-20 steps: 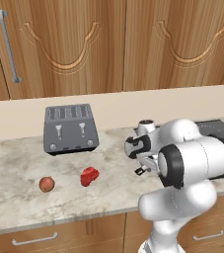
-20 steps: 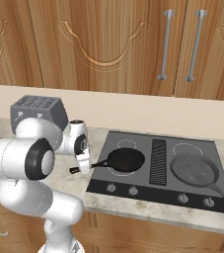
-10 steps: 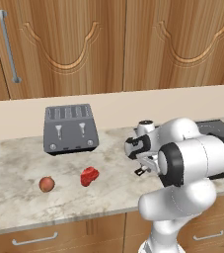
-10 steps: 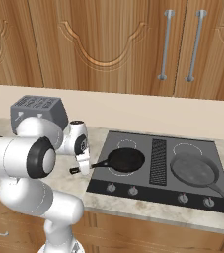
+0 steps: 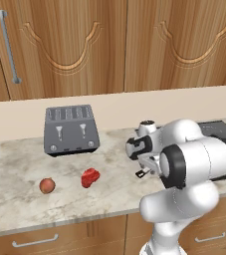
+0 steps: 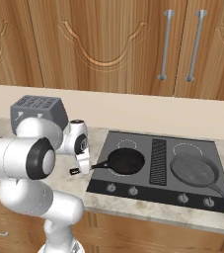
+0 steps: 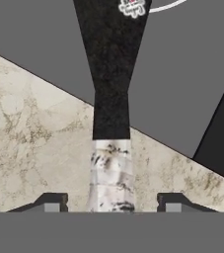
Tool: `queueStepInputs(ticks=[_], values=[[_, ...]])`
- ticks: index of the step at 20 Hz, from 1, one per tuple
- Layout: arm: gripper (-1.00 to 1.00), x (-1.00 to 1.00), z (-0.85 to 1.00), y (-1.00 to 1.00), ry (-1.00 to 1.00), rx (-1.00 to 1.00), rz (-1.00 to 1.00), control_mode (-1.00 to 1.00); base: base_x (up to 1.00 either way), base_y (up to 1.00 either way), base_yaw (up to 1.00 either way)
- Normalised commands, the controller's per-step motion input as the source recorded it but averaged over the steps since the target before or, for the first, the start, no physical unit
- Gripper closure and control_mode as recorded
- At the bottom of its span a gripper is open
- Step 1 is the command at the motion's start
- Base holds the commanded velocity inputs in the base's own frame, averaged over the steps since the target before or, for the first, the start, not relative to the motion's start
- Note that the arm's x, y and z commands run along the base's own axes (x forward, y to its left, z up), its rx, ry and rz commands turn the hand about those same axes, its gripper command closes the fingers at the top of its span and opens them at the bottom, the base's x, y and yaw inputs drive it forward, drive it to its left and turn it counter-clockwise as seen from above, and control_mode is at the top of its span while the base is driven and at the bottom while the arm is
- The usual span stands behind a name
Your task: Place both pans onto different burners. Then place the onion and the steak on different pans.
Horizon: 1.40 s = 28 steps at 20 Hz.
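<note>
Silver-tipped handle [image 7: 111, 173] of the black pan [image 6: 126, 161] lies between spread jaws, untouched.

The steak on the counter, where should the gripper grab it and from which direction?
Grip the steak across its narrow middle, coming straight down from above. It lies flat on the counter as a small irregular chunk, with open space round it: the onion sits apart to one side and the toaster well behind.

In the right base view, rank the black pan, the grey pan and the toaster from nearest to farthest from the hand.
1. black pan, on the cooktop's left burner, its handle reaching the hand.
2. toaster, behind the arm on the counter.
3. grey pan, on the right burner, across the vent.
</note>
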Motion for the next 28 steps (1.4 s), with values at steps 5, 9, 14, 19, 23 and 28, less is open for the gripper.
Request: queueStepInputs(ticks=[5,9,14,19,23,28], values=[[-1.0,-0.02,0.43,0.0,0.0,0.0,0.0,-1.0,0.0,0.0,0.0],[-1.0,-0.13,0.57,0.02,0.0,0.0,0.0,-1.0,0.0,0.0,0.0],[-1.0,-0.24,0.08,0.4,0.0,-0.02,0.03,-1.0,0.0,0.0,0.0],[-1.0,-0.18,0.0,0.74,0.03,0.0,0.08,-1.0,0.0,0.0,0.0],[-1.0,-0.06,0.06,0.8,0.14,0.0,0.06,-1.0,0.0,0.0,0.0],[-1.0,0.0,0.11,0.72,0.24,0.0,0.1,-1.0,0.0,0.0,0.0]])
